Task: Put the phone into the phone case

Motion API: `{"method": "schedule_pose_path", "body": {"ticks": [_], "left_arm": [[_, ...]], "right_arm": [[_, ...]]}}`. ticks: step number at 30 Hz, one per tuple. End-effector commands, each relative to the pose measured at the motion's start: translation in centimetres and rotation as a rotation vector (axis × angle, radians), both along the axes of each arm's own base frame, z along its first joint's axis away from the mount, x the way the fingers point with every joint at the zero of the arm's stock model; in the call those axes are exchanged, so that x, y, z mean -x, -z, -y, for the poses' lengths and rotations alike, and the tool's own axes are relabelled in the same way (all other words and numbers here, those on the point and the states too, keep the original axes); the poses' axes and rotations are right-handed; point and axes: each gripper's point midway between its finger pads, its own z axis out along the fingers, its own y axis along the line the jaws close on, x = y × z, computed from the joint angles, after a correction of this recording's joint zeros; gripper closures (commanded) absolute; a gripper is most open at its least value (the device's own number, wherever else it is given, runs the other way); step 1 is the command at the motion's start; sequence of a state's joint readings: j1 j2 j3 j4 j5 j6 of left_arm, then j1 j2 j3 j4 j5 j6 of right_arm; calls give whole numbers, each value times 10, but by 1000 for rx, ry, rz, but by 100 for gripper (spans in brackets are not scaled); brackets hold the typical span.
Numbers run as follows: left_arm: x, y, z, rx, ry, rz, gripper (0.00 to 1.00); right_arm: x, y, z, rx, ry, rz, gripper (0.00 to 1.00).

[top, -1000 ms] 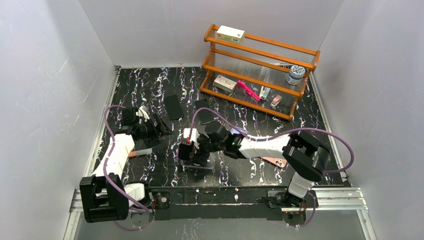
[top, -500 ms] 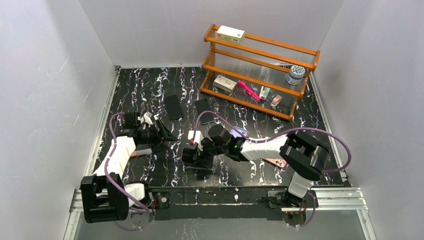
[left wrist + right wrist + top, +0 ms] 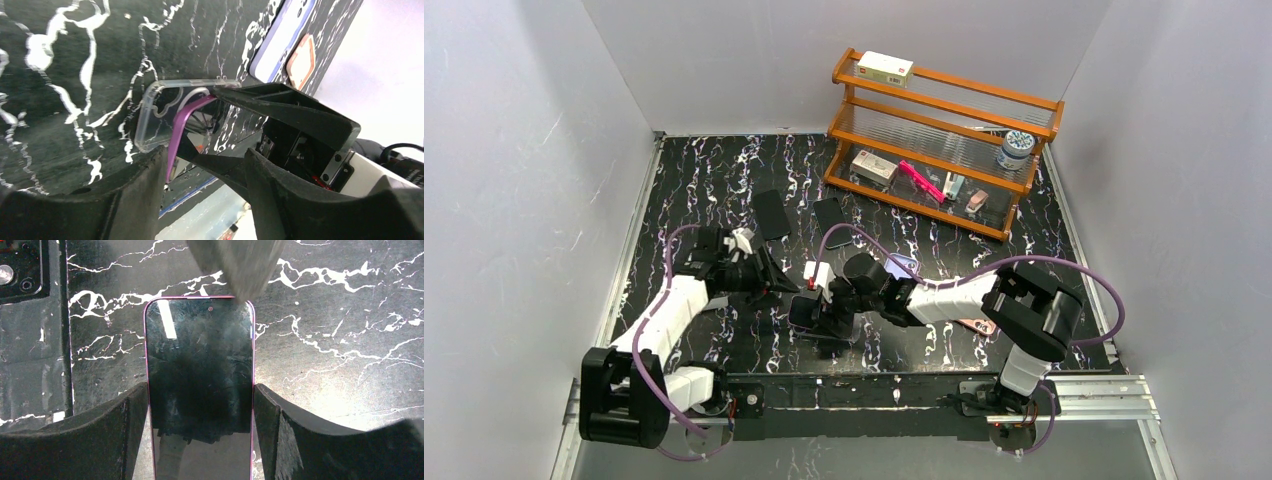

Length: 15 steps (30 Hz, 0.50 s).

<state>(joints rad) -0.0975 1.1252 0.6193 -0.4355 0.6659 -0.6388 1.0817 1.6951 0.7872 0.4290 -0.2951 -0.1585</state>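
Observation:
A phone (image 3: 200,340) with a dark screen and pink rim lies screen-up between the fingers of my right gripper (image 3: 200,390), which is shut on its long edges just above the black marbled table. In the left wrist view the clear phone case (image 3: 155,115) lies on the table beneath the held phone, the pink edge (image 3: 175,140) slanting over it. My left gripper (image 3: 202,155) stands open right at the case, with the right gripper's black finger (image 3: 280,105) in front of it. From above, the left gripper (image 3: 764,275) meets the right gripper (image 3: 809,308) near the front centre.
Two dark phones (image 3: 771,213) (image 3: 829,215) lie further back on the table. A lilac phone (image 3: 902,263) and a rose-coloured one (image 3: 972,322) lie by the right arm. A wooden shelf (image 3: 944,100) with small items stands at the back right. A dark bolted mount (image 3: 30,340) lies left of the held phone.
My left arm has swung right until its gripper reaches the phone held by the right gripper, and its jaws have narrowed. The right gripper has shifted slightly right, still holding the phone.

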Motion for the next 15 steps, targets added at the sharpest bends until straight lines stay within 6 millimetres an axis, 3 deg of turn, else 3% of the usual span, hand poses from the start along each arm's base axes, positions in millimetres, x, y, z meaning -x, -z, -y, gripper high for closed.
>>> {"method": "schedule_pose_path", "body": {"ticks": [1,12,15], "left_arm": [[7,6,20,-11,45,-24,48],[19,33,7,-120,20,-39,51],[19,34,5,-135,15,-39,47]], "right_arm": [[-8,-10,-5,-53,22,32,47],[-8,-11,-3,-68,28,37,48],[-8,-10,-2,-68,31,37,48]]}}
